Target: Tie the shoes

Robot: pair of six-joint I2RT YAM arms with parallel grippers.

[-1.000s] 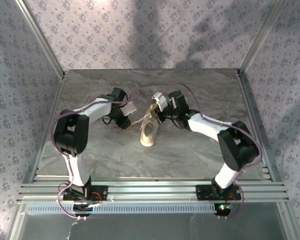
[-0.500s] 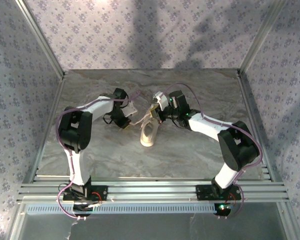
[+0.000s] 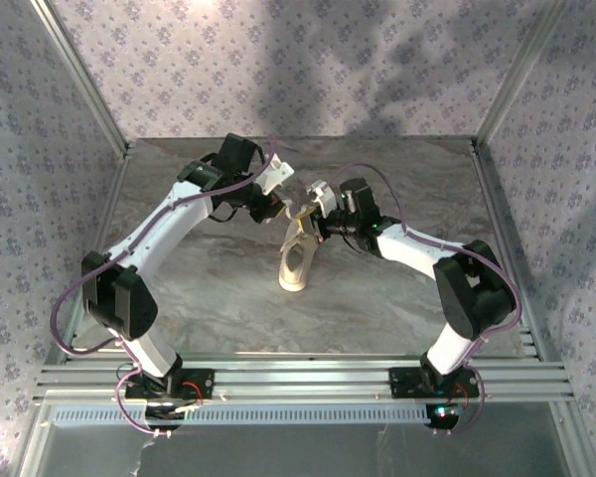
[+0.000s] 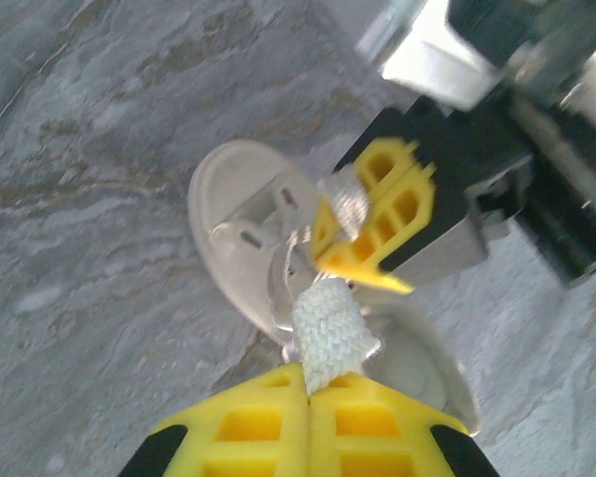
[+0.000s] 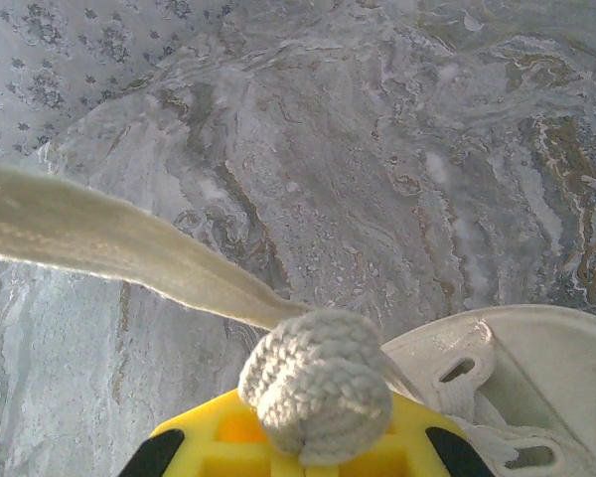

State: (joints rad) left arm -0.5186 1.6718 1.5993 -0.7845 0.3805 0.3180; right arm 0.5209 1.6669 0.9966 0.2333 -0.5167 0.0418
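1. Left wrist view: my left gripper [image 4: 308, 390] is clamped on a short stub of lace [image 4: 333, 333], right above the shoe [image 4: 233, 224]. My right gripper [image 4: 370, 231] sits just opposite, pinching another bit of lace.
2. Top view: the shoe [image 3: 296, 266] lies mid-table [image 3: 199, 298] between my arms. My left gripper [image 3: 275, 204] and right gripper [image 3: 316, 224] are both at its far end, close together.
3. Right wrist view: my right gripper [image 5: 313, 449] is shut on a balled wad of lace [image 5: 316, 383], and a flat strand runs taut up and left out of frame. The shoe [image 5: 556, 363] is just beside it.
4. Risk, slipping: my left pads hold very little lace, so any sideways pull could draw it free.
5. Risk, dragging: nothing pins the shoe, and it looks light. Pulling hard on both ends could lift or tip it rather than tighten anything.
6. Risk, collision: my fingertips are nearly touching, so crossing them could knock one grip loose.
7. Materials:
   - The lace is a coarse white weave, flat where stretched and soft where bunched.
   - The shoe is smooth, matte cream, with slotted eyelets and a rounded opening.
   - My fingers are hard yellow plastic with hollow cells.
   - The table is a slick grey marble print that likely offers little friction.
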